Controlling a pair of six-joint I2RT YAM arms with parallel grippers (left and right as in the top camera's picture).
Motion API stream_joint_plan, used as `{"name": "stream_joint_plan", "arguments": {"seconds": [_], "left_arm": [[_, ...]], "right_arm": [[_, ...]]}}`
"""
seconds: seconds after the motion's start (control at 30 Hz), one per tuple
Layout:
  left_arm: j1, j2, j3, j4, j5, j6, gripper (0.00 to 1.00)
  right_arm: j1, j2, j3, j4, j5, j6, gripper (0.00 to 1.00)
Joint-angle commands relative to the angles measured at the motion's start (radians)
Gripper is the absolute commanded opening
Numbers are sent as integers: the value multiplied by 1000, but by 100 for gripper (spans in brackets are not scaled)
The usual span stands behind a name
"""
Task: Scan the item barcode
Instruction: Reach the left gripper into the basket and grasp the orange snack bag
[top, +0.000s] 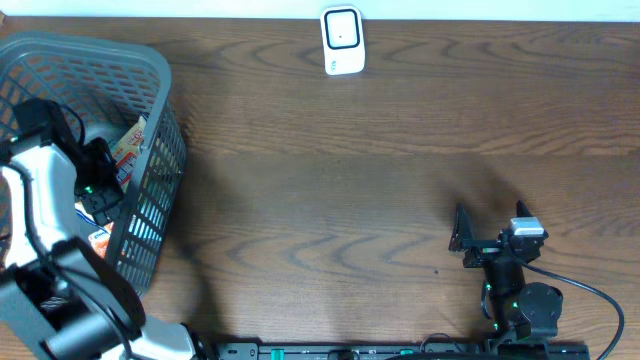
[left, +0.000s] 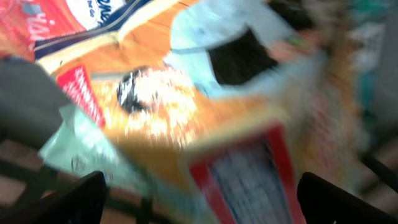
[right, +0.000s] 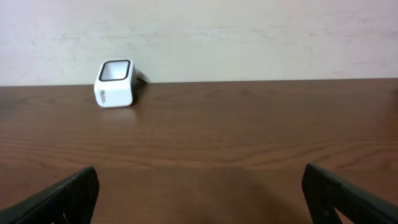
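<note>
Left pincer (left: 208, 199): wide, inside basket (top: 150, 120) at 9 o'clock, over orange packet (left: 186, 124). Right pincer (right: 199, 196): wide, 5 o'clock, facing scanner (right: 115, 83) at 12 o'clock on desk (top: 350, 180).

White scanner (top: 342, 40) upright at far edge, orange packet (top: 130, 143) in basket (top: 100, 45)

**Colours across the counter**

The dark brown wood-grain counter (top: 350, 190) is streaked with darker lines. The grey plastic lattice basket (top: 160, 190) holds a glossy orange snack packet (left: 161, 106) with red panels and a white-and-navy band. The small white box-shaped scanner (top: 342, 40) has a black-framed window.
</note>
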Motion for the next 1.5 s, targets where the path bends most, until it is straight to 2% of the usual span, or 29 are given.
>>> {"name": "stream_joint_plan", "arguments": {"seconds": [0.0,0.03,0.07,0.1,0.13,0.17,0.2,0.37,0.43,0.63,0.8,1.0,1.03,1.07,1.1,1.13,1.2,1.23,1.37,1.47], "left_arm": [[-2,73,6,-6,-30,14,98],[-4,93,6,-6,-30,15,99],[-4,108,6,-3,-30,23,90],[-4,118,6,-2,-30,30,73],[-4,132,6,2,-30,48,42],[-4,138,6,7,-30,74,22],[-4,138,6,13,-29,93,10],[19,80,14,123,88,332,7],[37,25,29,144,121,391,7],[92,-198,53,169,128,450,7],[104,-478,53,206,129,452,7],[101,-701,52,235,134,452,7],[101,-724,52,230,105,452,7],[101,-740,52,217,61,452,17],[101,-745,52,198,8,449,51],[101,-741,52,179,-29,448,77],[101,-708,52,154,-58,448,95],[101,-674,52,143,-59,447,98],[101,-504,52,73,-44,354,100],[101,-343,52,4,74,312,100]], "right_arm": [[-5,-2,-1,-4,3,-2,99],[-5,-2,-1,-4,3,-2,99],[-5,-2,-1,-4,3,-2,99],[-5,-2,-1,-4,3,-2,99],[-5,-2,-1,-4,3,-2,99],[-5,-2,-1,-4,3,-2,99],[-5,-2,-1,-4,3,-2,99],[-5,-2,-1,-4,3,-2,99],[-5,-2,-1,-4,3,-2,99],[-5,-2,-1,-4,3,-2,99],[-5,-2,-1,-4,3,-2,99],[-5,-2,-1,-4,3,-2,99],[-5,-2,-1,-4,3,-2,99],[-5,-2,-1,-4,3,-2,99],[-5,-2,-1,-4,3,-2,99],[-5,-2,-1,-4,3,-2,99],[-5,-2,-1,-4,3,-2,99],[-5,-2,-1,-4,3,-2,99],[-5,-2,-1,-4,3,-2,99],[-5,-2,-1,-4,3,-2,99]]}}
